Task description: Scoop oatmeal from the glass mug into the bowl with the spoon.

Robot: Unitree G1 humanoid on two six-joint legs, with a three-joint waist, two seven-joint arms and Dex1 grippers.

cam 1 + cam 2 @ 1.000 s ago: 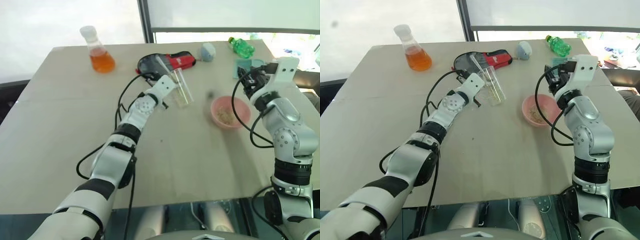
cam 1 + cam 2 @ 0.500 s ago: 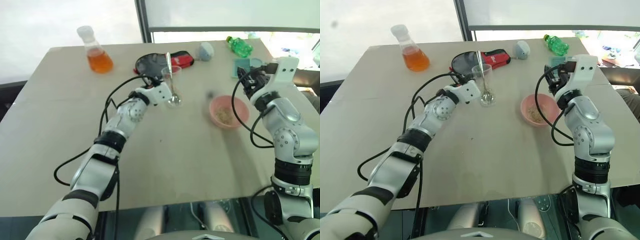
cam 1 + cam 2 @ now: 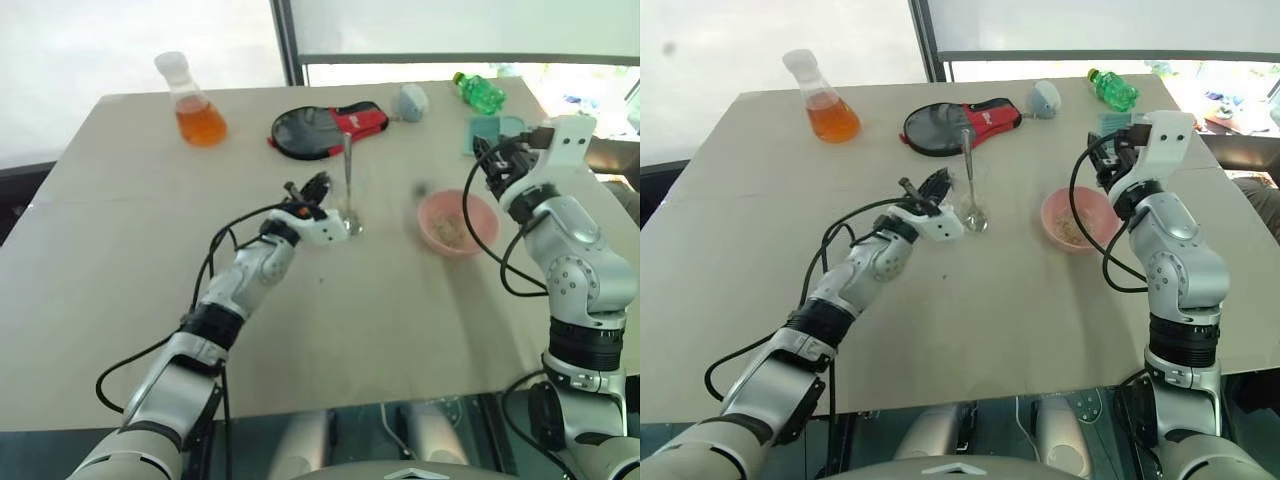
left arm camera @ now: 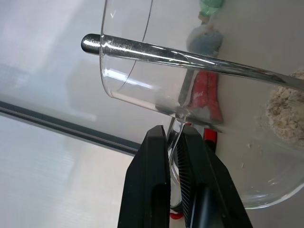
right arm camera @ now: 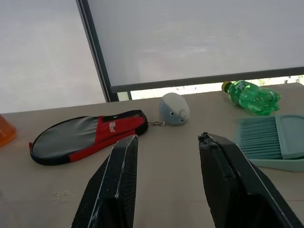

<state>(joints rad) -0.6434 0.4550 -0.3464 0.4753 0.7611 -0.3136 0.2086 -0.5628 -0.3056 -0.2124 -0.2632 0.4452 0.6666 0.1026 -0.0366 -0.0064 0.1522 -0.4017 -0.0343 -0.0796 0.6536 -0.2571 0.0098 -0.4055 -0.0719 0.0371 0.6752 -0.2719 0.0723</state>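
The glass mug (image 3: pixel 347 218) stands upright near the table's middle, almost see-through. The silver spoon (image 3: pixel 347 168) stands in it, handle up. My left gripper (image 4: pixel 175 135) is shut on the mug's thin handle. Oatmeal (image 4: pixel 286 111) lies at the mug's bottom around the spoon's end. The pink bowl (image 3: pixel 428 222) sits to the right of the mug, with a small heap of oatmeal (image 3: pixel 452 231) in it. My right gripper (image 5: pixel 166 138) hangs open and empty above the table, beyond the bowl's far right side.
At the back stand a flask of orange liquid (image 3: pixel 198 108), a red and black flat case (image 3: pixel 325 126), a small grey-blue object (image 3: pixel 414 101), a green bottle (image 3: pixel 482 93) and a teal dustpan (image 5: pixel 273 141). A few flakes lie on the table by the mug.
My left arm rolled the tilted mug upright and drew it back toward me. The spoon now stands straight up. The right arm kept still.
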